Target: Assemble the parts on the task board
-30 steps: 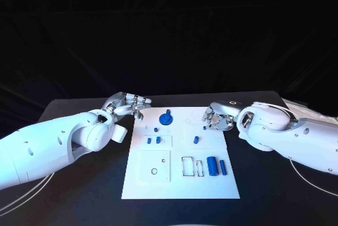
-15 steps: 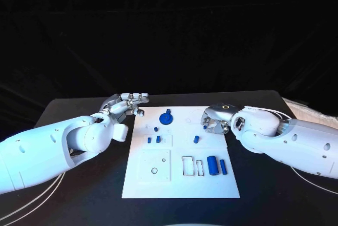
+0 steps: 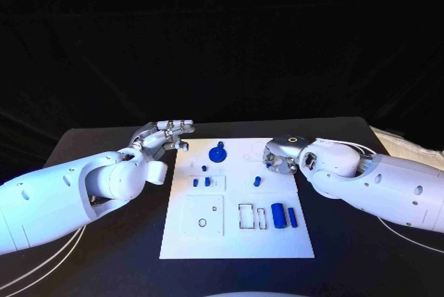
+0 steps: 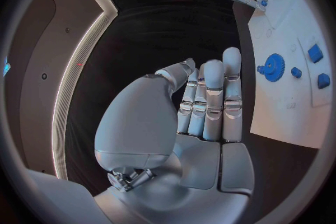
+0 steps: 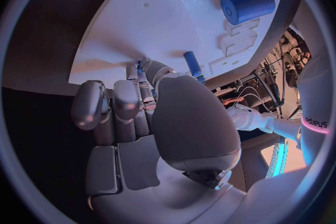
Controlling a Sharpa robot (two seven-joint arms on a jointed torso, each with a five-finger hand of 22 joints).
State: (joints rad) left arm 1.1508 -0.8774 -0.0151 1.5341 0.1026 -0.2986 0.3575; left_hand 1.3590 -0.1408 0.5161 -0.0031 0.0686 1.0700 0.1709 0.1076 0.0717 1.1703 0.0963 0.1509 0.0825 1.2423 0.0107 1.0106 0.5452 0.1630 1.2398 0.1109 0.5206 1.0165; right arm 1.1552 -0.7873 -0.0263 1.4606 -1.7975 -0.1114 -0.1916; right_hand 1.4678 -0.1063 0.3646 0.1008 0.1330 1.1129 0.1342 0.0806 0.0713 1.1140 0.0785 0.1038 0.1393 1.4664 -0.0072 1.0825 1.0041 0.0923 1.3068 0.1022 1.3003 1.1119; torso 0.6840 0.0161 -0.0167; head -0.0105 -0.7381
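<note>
Head view: white task board [image 3: 238,239] mid-surface, blue gear [image 3: 217,156] seated near its far edge, large cylinder [image 3: 278,217] and slim pin [image 3: 292,218] loose toward the right edge; most assembly left.
Left wrist view: left robot hand [image 4: 203,103] extended, empty.
Right wrist view: right robot hand [image 5: 133,106] curled over the board's edge; grip unclear.

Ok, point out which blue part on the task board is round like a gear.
The blue gear at the board's far end, between the two hands: a flat toothed disc, whereas the other blue parts are cylinders or small pegs.
</note>
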